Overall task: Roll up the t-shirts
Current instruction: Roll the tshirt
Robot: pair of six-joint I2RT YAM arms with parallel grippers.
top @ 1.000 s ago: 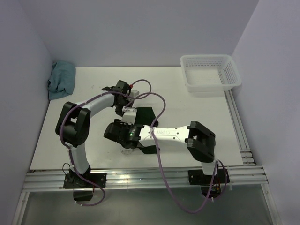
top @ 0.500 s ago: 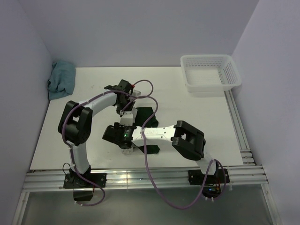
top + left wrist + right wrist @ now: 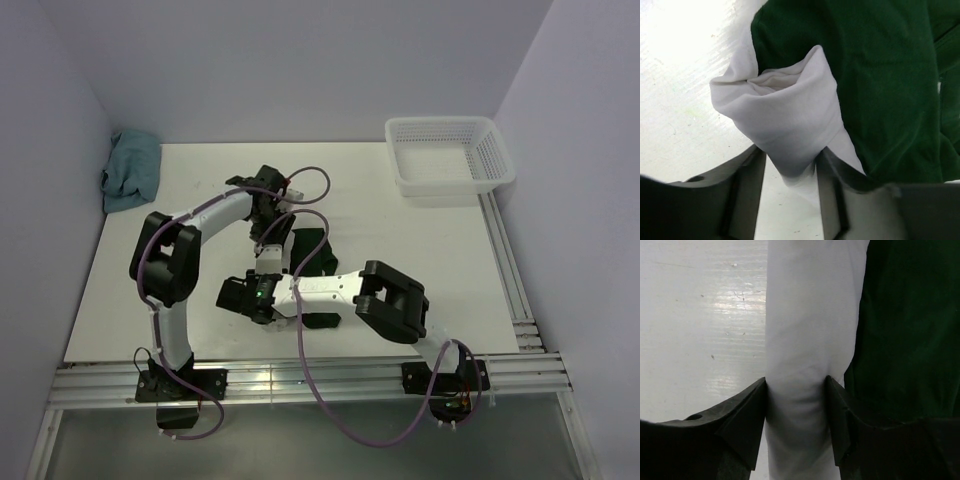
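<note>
Right hand point(image 3: 796, 390) around rolled t-shirt point(image 3: 812, 315)

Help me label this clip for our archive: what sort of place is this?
Likely a robot test cell: a white table boxed in by plain walls, left arm and right arm bolted to aluminium rails at its edge, and staged props: t-shirt, mesh basket, teal cloth.

Cream-white cloth t-shirt with dark green sleeves point(image 3: 790, 115) on a glossy white bench point(image 3: 420, 260).
The shirt's rolled part is plain cream-white, the cloth beside it solid dark green. The bench carries faint grey specks. The crumpled cloth point(image 3: 131, 172) is teal-blue, the plastic mesh basket point(image 3: 445, 155) white, the walls point(image 3: 300, 60) pale lilac. Left arm point(image 3: 215, 210) and right arm point(image 3: 325, 288) are white with black joints, their cables point(image 3: 300, 350) purple. The left claw point(image 3: 790, 167) and right claw point(image 3: 796, 390) are dark grey.
</note>
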